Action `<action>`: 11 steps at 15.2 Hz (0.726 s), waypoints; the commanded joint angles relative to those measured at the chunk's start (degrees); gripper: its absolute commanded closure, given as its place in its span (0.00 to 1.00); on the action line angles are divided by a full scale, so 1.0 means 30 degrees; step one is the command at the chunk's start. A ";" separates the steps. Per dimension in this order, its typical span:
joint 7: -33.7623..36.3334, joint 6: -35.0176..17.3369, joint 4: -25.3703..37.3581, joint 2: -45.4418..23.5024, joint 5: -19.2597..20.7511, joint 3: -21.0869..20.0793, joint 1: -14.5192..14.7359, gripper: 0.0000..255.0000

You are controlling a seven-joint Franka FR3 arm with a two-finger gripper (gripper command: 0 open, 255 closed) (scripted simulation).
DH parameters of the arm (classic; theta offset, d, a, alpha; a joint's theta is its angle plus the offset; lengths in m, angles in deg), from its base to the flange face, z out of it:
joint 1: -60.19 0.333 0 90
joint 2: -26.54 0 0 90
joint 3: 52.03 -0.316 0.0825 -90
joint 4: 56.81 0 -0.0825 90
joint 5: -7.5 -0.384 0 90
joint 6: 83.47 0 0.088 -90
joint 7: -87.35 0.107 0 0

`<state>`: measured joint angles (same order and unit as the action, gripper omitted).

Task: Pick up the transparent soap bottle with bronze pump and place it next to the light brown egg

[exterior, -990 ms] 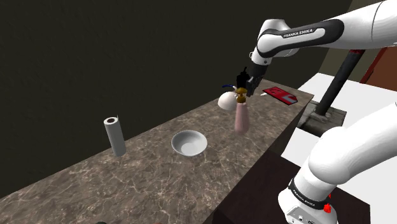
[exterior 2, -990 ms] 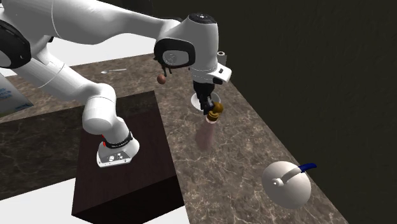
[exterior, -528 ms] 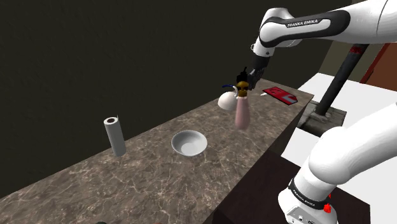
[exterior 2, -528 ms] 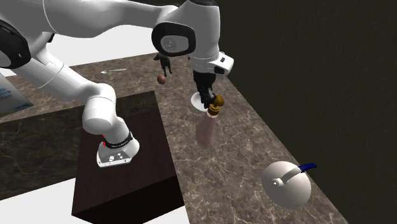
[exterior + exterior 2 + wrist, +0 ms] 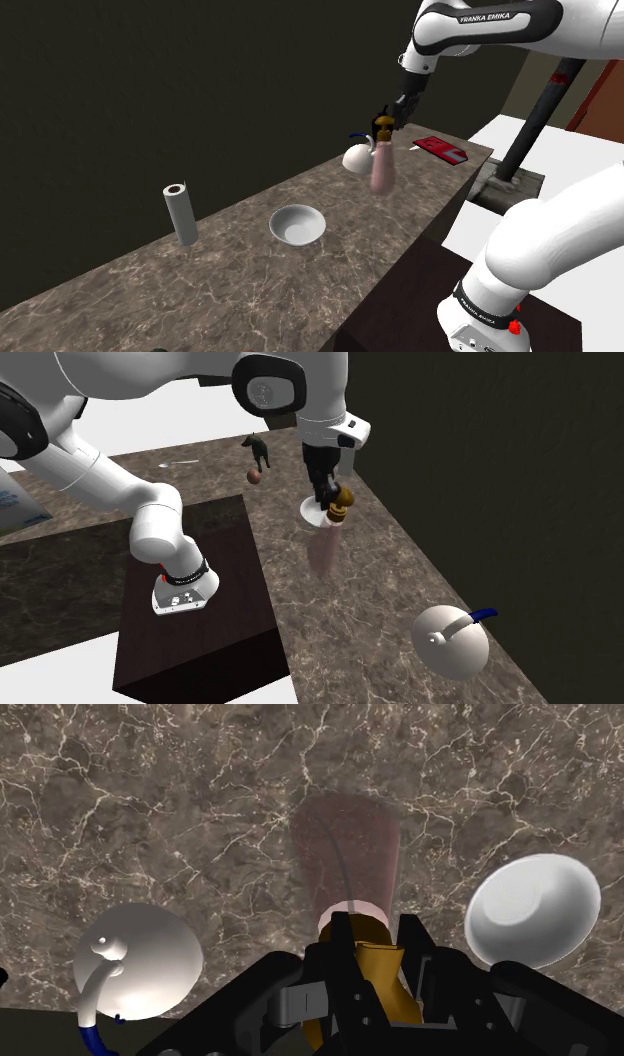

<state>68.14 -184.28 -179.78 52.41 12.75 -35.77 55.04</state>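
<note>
- Dark marble counter (image 5: 225, 285), dim wall behind.
- Gripper (image 5: 386, 117) clamped on bronze pump (image 5: 341, 502) of soap bottle (image 5: 381, 172), fingers pinching pump neck in wrist view.
- Bottle higher than a second ago, hanging upright, clear of counter, above stretch between white bowl (image 5: 297, 224) and white teapot (image 5: 356, 157).
- Lift still under way; carry toward egg likely next.
- Light brown egg (image 5: 255, 475) near counter's stand-side edge, just beside small dark figurine (image 5: 258, 449), well apart from bottle, beyond bowl.
- Paper roll (image 5: 180, 213) and red book (image 5: 442, 149) toward opposite counter ends, off likely path.
</note>
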 commanded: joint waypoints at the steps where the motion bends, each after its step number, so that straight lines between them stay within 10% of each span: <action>1: -0.0016 0.0531 0.0623 -0.0092 -0.0041 -0.0024 0.0026 1.00; 11: -0.0074 0.3052 0.3648 -0.0606 -0.0228 -0.0133 0.0149 1.00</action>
<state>67.99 -175.83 -169.74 50.78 12.12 -36.19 55.47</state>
